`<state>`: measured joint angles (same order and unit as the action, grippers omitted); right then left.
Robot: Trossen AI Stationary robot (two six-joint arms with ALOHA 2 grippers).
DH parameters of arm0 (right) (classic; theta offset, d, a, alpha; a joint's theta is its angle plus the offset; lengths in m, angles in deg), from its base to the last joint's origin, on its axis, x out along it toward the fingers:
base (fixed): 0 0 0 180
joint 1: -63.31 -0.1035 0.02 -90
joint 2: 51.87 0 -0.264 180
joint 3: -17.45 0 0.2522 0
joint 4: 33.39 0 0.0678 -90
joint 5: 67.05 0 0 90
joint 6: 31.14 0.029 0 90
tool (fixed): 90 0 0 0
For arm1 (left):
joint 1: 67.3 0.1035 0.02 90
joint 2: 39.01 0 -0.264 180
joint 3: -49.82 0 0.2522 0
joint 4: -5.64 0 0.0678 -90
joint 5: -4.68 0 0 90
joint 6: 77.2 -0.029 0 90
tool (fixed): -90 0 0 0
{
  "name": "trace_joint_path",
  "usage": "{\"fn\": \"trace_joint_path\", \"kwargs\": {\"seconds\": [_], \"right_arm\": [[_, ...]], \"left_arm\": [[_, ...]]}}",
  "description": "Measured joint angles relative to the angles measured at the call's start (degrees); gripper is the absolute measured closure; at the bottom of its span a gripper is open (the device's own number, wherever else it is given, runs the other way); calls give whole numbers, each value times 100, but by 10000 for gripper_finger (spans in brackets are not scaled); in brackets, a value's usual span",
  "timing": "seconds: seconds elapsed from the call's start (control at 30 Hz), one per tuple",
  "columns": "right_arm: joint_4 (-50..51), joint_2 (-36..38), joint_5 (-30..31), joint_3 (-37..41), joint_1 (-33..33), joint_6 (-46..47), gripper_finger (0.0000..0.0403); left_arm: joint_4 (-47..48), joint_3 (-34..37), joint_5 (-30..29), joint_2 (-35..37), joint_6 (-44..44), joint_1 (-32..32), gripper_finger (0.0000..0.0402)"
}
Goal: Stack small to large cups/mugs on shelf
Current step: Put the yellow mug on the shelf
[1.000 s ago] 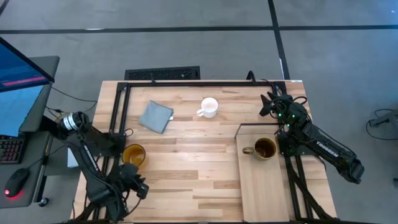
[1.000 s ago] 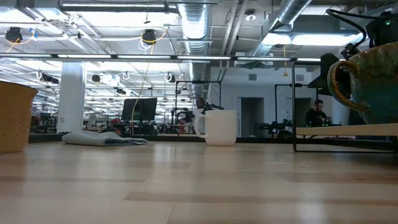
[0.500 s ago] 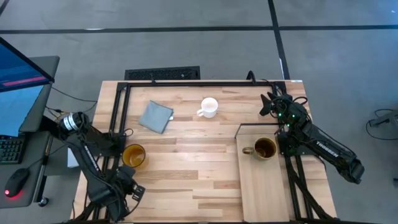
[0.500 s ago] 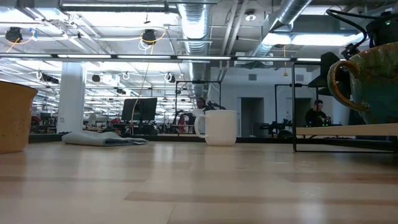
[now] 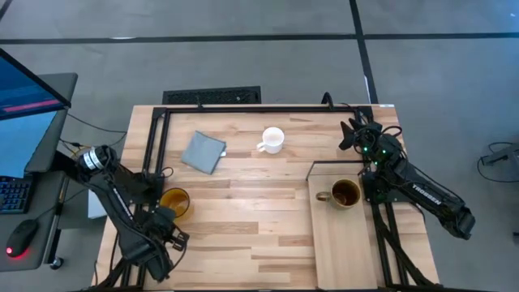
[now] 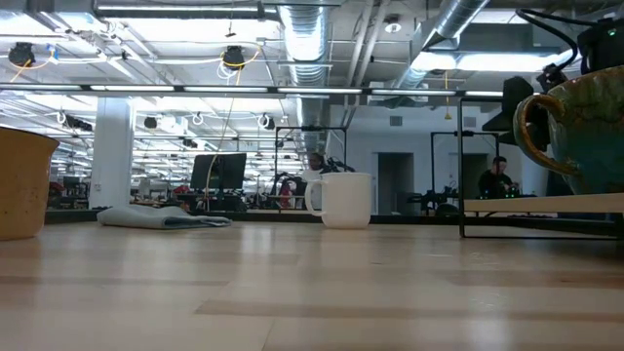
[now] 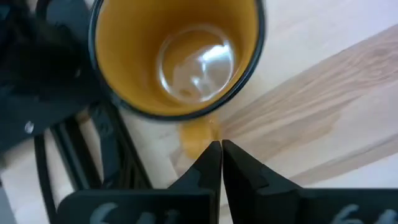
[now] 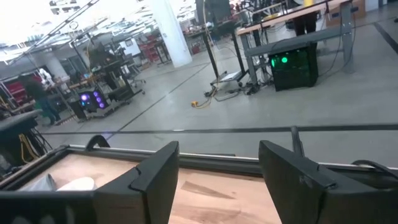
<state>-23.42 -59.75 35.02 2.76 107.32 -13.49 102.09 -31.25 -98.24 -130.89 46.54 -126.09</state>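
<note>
Nearest, the left hand (image 7: 221, 147) is pinched closed on nothing, tips just beside the yellow mug (image 7: 177, 56) on the worktop (image 5: 243, 219). The brown mug (image 5: 344, 195) sits on the shelf (image 5: 345, 243). Farther back, the white mug (image 5: 272, 139) stands by the cloth (image 5: 203, 152). The right hand (image 8: 217, 174) is wide apart, empty.

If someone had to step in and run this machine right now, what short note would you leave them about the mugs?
Left gripper: shut, empty, just outside the yellow-orange mug near the table's left edge.
Right gripper: open, empty, waiting at the far right of the table.
Dark brown mug: on the shelf, upright.
White mug: on the tabletop, far middle, beside the grey-blue cloth.
Done: one mug on the shelf.
Left: yellow-orange and white mugs, nothing stacked yet.
</note>
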Motion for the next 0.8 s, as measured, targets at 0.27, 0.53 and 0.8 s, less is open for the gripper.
{"fn": "trace_joint_path", "kwargs": {"seconds": [0.27,0.53,0.8], "right_arm": [[-1,0,0,-5,0,-7,159],[6,0,0,-7,0,-7,159],[4,1,0,-11,0,-7,159]], "left_arm": [[62,0,54,0,-91,53,396],[79,0,483,0,174,55,396],[32,0,959,2,456,55,396]]}}
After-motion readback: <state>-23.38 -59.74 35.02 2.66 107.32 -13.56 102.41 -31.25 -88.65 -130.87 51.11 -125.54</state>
